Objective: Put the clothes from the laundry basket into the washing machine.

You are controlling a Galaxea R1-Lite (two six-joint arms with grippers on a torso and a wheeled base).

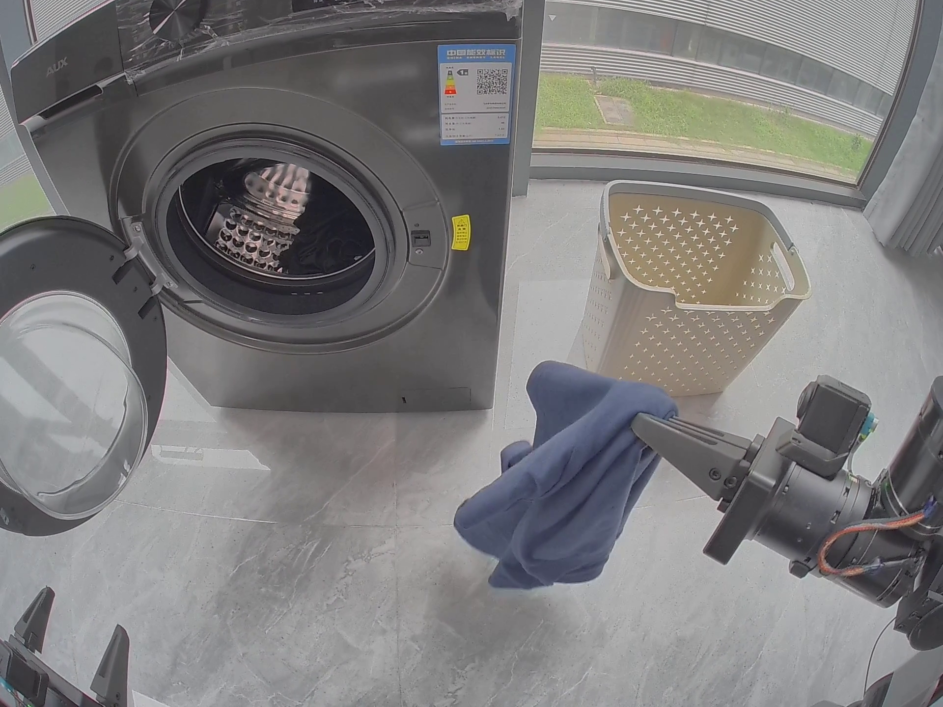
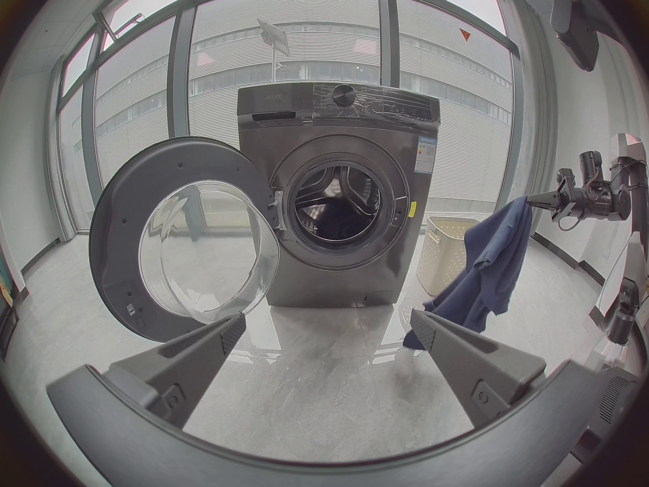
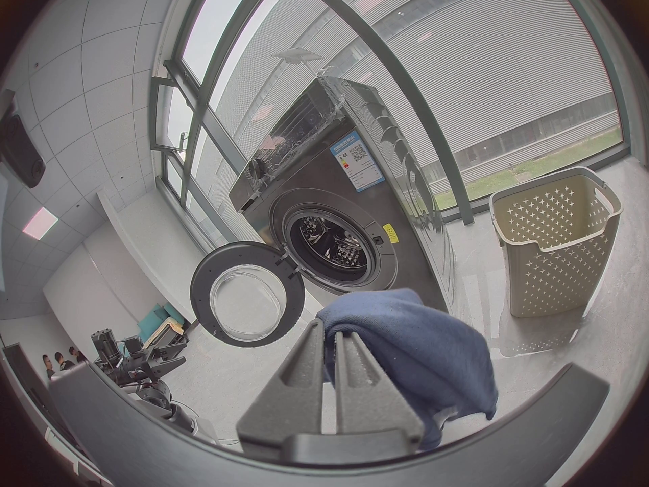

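Hanging over the glossy grey floor (image 1: 295,562) at lower centre, a blue garment (image 1: 565,483) is clamped in the right gripper's (image 1: 638,422) jaws; the left gripper (image 1: 79,621), lower left, gapes empty.

The washing machine (image 1: 324,198) stands on the floor (image 1: 295,542) at the left, its door (image 1: 69,375) swung open to its left. The laundry basket (image 1: 688,287) stands to the machine's right, before the window (image 1: 707,51). The garment (image 1: 570,483) hangs from the right gripper (image 1: 640,422), in front of the basket. The left gripper (image 1: 82,616) sits low before the door.
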